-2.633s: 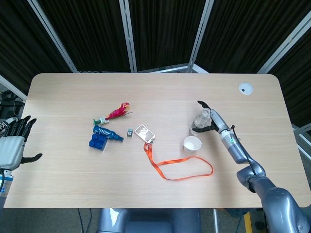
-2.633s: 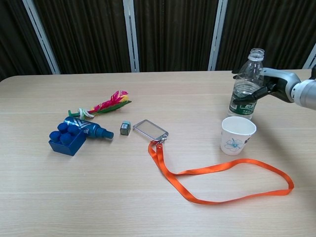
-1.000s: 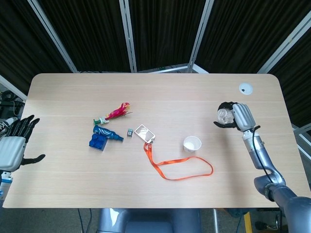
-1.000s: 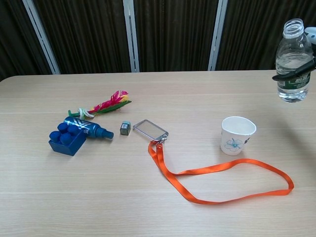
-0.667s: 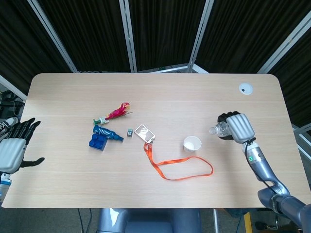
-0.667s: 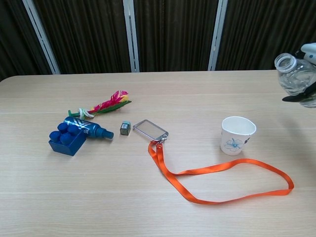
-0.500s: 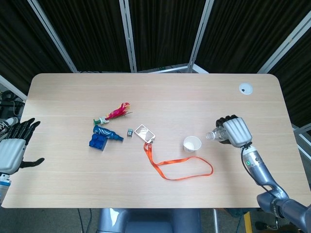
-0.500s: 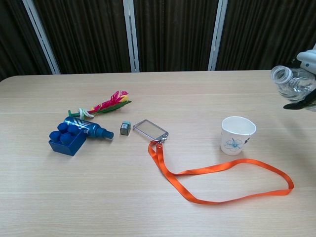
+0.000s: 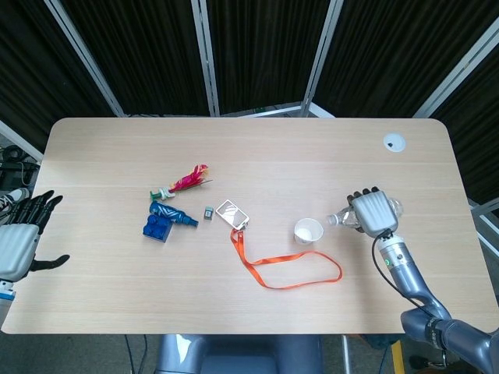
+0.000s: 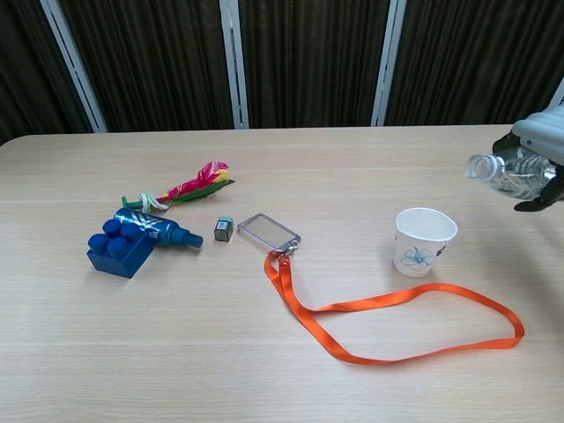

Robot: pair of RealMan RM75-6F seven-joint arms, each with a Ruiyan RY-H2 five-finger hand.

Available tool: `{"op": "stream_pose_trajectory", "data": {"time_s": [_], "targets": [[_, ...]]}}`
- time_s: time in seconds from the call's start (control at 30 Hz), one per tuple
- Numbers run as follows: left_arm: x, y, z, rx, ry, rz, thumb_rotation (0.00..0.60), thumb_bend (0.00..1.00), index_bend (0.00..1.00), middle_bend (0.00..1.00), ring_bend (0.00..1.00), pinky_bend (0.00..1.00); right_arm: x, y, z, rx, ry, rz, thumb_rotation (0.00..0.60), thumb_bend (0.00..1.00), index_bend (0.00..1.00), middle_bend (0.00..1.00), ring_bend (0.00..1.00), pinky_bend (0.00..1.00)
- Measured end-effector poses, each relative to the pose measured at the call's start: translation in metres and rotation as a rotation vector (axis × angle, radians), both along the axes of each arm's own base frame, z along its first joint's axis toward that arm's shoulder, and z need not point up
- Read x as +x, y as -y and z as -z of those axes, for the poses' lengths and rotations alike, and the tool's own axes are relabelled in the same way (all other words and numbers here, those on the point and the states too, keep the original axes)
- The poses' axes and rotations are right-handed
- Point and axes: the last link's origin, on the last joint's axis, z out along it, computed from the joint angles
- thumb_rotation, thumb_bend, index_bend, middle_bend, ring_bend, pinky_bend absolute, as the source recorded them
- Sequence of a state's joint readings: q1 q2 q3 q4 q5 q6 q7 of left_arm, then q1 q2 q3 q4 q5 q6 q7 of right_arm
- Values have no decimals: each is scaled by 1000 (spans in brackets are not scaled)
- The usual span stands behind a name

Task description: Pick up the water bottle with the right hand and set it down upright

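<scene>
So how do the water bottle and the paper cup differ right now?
The water bottle is held off the table by the right hand, tipped nearly sideways with its open mouth towards the paper cup; the cup stands upright on the table. The bottle is clear plastic; the cup is white with a blue print. Both are open at the top.

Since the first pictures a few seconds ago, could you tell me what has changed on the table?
The right hand gripped the water bottle as it stood behind the paper cup, lifted it off the table to the right, then tipped it. It now lies almost level in the air, open mouth toward the cup. The left hand stayed spread at the table's edge; the orange lanyard, blue block and other items did not move.
</scene>
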State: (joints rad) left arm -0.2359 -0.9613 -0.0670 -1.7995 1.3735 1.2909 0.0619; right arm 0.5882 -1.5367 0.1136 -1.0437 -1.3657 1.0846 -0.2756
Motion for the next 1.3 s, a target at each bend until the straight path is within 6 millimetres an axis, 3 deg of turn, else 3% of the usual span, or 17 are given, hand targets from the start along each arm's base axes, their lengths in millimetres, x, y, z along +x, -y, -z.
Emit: {"op": "stream_pose_trajectory", "data": {"time_s": [0.43, 1.3], "targets": [[-1, -3, 1, -5, 1, -8, 600, 18, 0, 0, 0, 0, 0, 4, 6, -8, -119, -27, 600, 386, 548, 586, 504, 504], [-3, -5, 1, -8, 1, -18, 600, 16, 0, 0, 0, 0, 8, 7, 12, -33, -195, -15, 600, 387, 548, 586, 512, 510]]}}
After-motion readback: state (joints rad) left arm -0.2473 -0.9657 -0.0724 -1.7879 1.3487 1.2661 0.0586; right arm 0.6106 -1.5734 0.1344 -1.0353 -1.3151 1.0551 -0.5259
